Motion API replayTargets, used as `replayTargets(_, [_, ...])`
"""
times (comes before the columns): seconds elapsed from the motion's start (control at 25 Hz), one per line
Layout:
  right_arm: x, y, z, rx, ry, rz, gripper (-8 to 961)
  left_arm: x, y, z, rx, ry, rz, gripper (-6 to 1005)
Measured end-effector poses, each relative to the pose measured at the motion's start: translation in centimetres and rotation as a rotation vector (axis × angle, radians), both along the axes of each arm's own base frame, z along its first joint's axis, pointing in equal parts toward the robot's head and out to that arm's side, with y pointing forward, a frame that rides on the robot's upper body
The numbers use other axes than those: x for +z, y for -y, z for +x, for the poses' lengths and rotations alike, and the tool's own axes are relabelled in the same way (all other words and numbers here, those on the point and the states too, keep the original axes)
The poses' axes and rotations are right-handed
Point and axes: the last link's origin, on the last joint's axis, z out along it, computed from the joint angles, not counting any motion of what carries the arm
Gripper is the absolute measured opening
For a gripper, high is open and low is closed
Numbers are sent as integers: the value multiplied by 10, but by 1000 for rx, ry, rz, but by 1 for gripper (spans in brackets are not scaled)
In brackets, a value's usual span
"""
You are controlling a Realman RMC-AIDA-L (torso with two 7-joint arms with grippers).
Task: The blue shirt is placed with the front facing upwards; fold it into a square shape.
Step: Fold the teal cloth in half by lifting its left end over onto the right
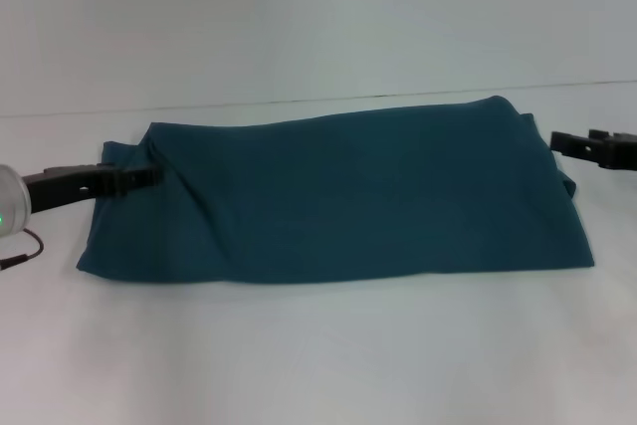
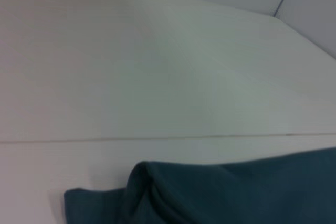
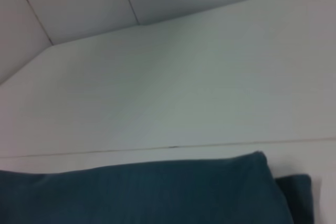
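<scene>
Item: blue shirt (image 1: pixel 348 196), lying as a wide folded band across the white table (image 1: pixel 318 355). Left gripper (image 1: pixel 149 174) pinching its far-left edge, fingers together. Right gripper (image 1: pixel 562 141) hovering off the far-right corner, finger state unclear. Risk: one-sided pulling skewing layers. Obstructions: none.

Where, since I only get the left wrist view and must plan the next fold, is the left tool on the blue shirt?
Observer: The left tool is at the left end of the blue shirt, near its far corner, with creases spreading from it.
Operator: And the right tool?
Observer: The right tool sits by the shirt's right end, near the far corner.
Operator: Its shape?
Observer: A wide band, not a square; no lettering shows.
</scene>
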Motion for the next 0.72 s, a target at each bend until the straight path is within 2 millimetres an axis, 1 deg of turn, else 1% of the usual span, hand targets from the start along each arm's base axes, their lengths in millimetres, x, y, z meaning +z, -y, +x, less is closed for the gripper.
replayTargets(0.12, [10, 11, 4, -20, -39, -20, 730, 1, 6, -4, -7, -4, -14, 794])
replayTargets(0.36, [28, 28, 8, -62, -129, -66, 730, -1, 10, -9, -14, -32, -21, 791])
replayTargets(0.56, [42, 31, 10, -88, -168, -71, 730, -2, 13, -15, -13, -80, -32, 788])
replayTargets(0.72, [48, 31, 12, -104, -169, -73, 730, -2, 13, -21, 1, -111, -21, 785])
